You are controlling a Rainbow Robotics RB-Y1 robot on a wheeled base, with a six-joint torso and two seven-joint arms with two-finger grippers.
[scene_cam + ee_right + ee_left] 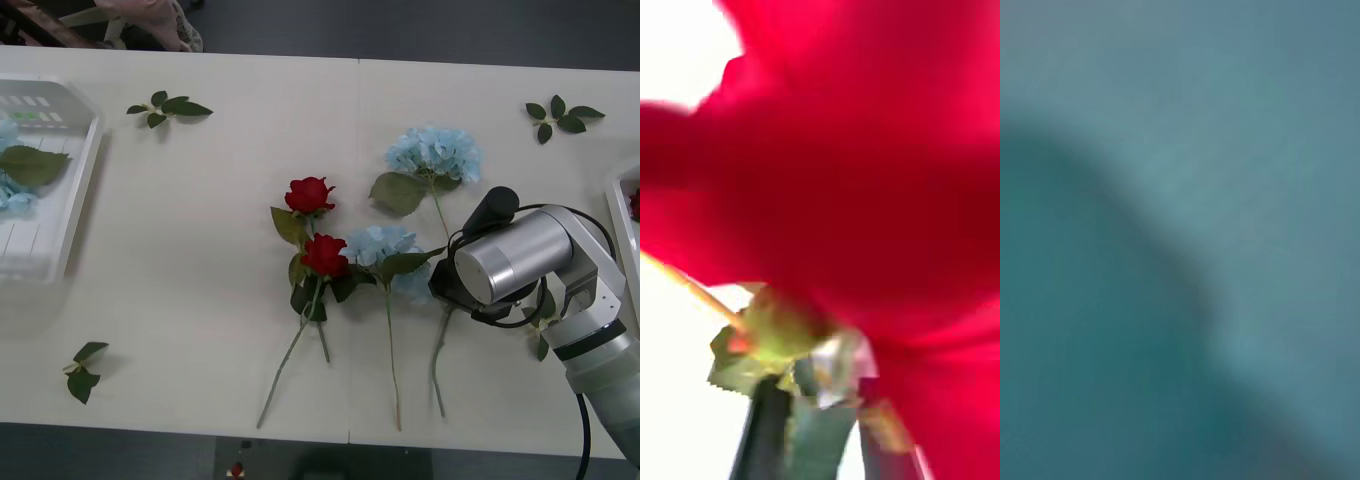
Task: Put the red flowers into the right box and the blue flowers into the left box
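On the white table (200, 250), two roses (310, 195) and two hydrangeas (435, 152) remained unsorted; right gripper (809, 420) held a rose, finger opening indeterminable; left box (75, 200) held hydrangeas.

Front view: camera above the arms, looking forward and down on the worktop (200, 250) at middling range. Right wrist view: pressed very close against a red flower (865, 165), its calyx and stem just beyond. Left wrist view: so near a blue-green surface that nothing resolves. No shared part can be told.
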